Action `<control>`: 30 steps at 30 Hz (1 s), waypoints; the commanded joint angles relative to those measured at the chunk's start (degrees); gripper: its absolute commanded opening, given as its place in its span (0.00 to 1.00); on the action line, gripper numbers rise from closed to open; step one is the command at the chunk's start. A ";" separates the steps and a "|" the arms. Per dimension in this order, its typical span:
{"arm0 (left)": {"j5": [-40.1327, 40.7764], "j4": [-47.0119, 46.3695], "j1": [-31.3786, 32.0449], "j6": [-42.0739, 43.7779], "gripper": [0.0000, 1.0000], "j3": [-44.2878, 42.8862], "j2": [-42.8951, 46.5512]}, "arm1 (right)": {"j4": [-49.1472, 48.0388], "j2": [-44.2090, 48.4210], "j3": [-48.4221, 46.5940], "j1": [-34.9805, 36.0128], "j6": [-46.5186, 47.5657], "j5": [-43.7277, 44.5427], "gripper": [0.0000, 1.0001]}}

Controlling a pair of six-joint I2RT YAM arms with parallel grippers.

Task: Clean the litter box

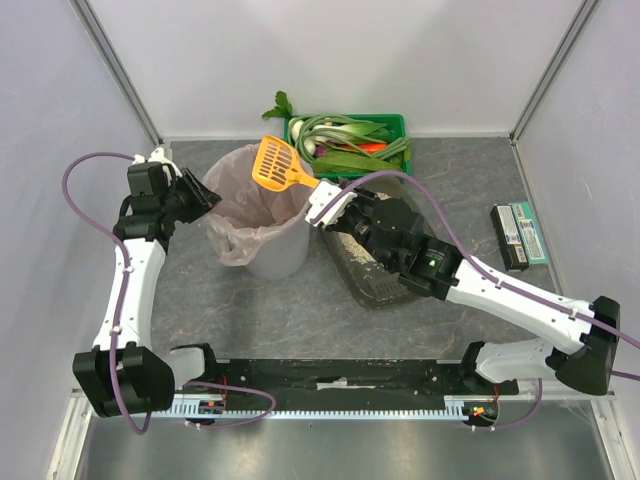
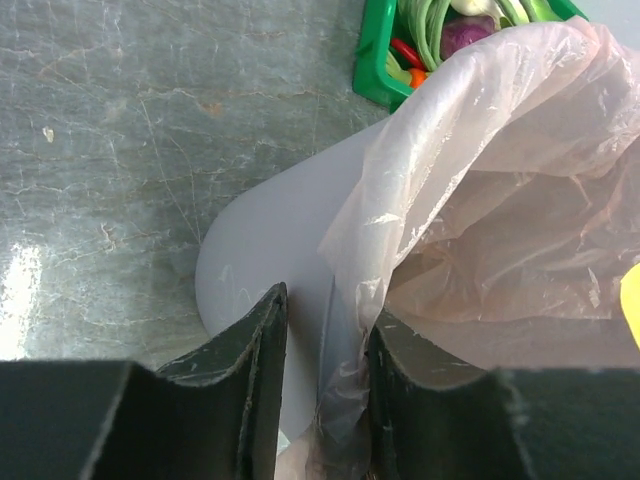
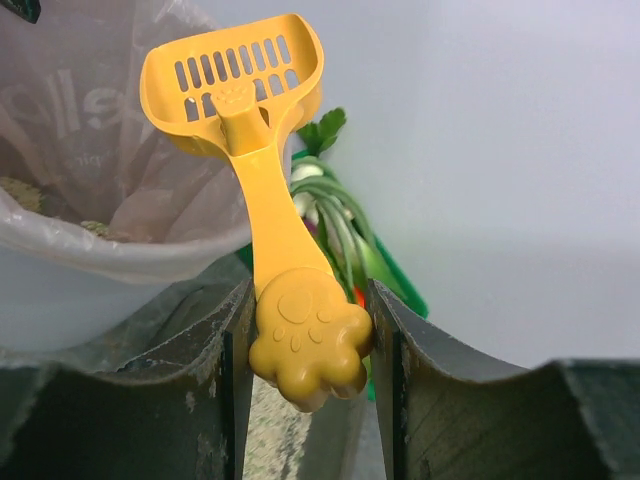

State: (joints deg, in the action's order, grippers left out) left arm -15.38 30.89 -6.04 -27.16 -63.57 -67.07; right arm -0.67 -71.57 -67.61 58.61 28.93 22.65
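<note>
Left gripper point(image 2: 328, 320): narrow, one finger on each side of the bin's point(image 1: 275, 255) edge and its pink bag point(image 2: 480, 180). I cannot tell if it pinches.
Scoop point(image 3: 255, 150): yellow, up over the bin's back edge.
Right gripper point(image 3: 305, 330): squeezing the scoop's paw handle.
Litter box point(image 1: 375, 285): just right of the bin, under the right arm.
Might go wrong: a hard tug could rip the bag or tip the bin. A scoop this near the edge could drop bits outside.

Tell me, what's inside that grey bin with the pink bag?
A pink bag lines the bin. Inside lie a few beige litter crumbs. The bag's folds hide the rest of the bottom. A yellow scoop sits above the rim, not inside.
</note>
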 commanded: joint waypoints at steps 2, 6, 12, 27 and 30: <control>-6.59 -0.48 0.42 -0.44 0.34 2.05 -0.87 | -8.21 -1.81 -0.41 2.12 14.54 2.30 0.00; -7.83 -1.27 0.68 -1.32 0.31 2.31 -1.31 | -8.12 -3.14 -0.24 4.23 22.91 4.93 0.00; -8.88 -2.33 1.56 -1.41 0.29 1.43 -2.72 | -10.93 -2.52 3.27 8.01 37.94 8.98 0.00; -8.53 -2.42 2.44 0.00 0.26 -1.20 -4.65 | -18.66 -1.29 6.18 14.42 48.33 21.29 0.00; -8.36 -2.33 2.61 -0.09 0.26 -1.99 -5.09 | -17.45 -0.94 8.02 16.96 47.54 23.39 0.00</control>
State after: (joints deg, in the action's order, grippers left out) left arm -20.60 26.44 -4.54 -26.63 -64.36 -70.43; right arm -13.96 -72.66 -59.46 72.36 72.51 41.58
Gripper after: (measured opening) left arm 0.357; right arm 0.505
